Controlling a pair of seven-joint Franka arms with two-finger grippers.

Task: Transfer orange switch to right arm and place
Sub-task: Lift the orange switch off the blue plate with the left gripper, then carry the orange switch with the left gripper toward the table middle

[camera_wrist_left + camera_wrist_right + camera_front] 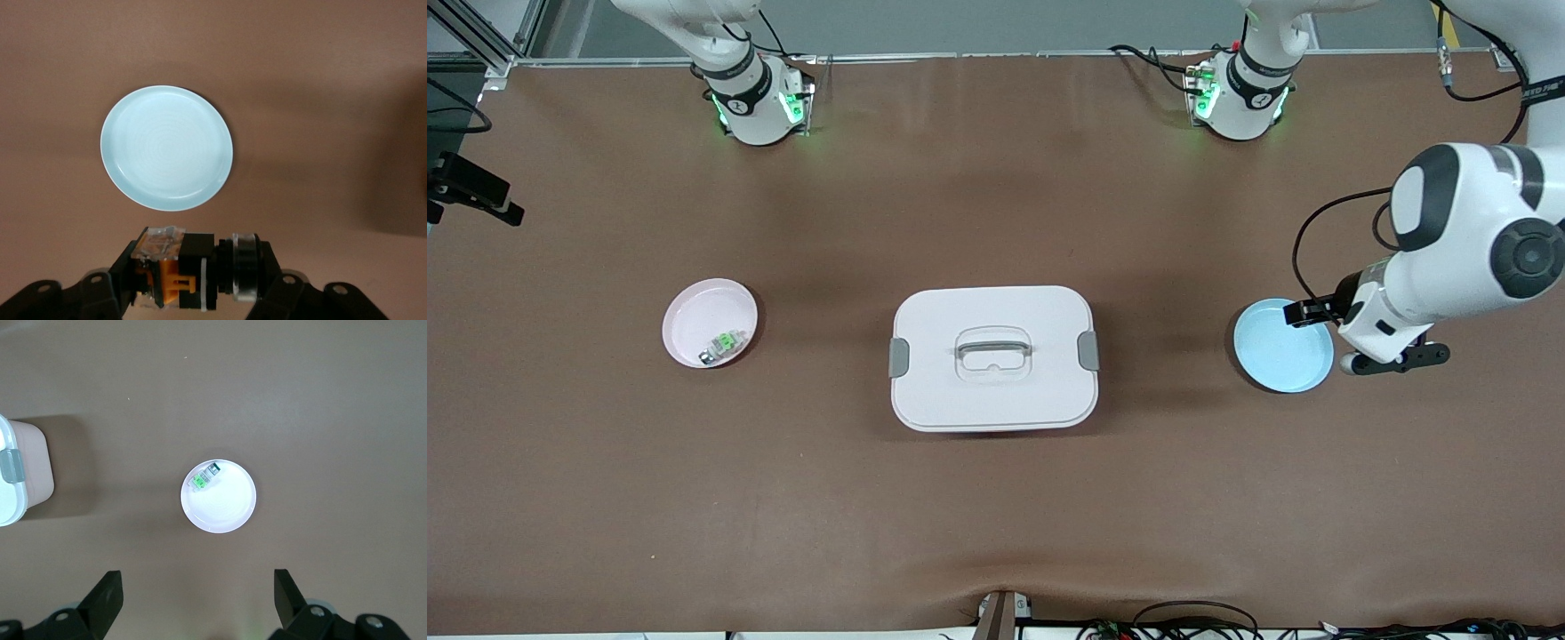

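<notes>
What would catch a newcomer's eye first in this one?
The left gripper, up over the table beside the empty blue plate, is shut on the orange switch. At the table's middle sits a lidded white box. Toward the right arm's end, a pink dish holds a green switch; the right gripper hangs open above it.

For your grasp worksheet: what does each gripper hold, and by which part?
The left gripper, beside the blue plate, clamps the orange switch across its two ends. The right gripper is open, holding nothing.

pink plate [694, 311]: green switch [727, 343] | white box [993, 357]: lidded | blue plate [1276, 364]
</notes>
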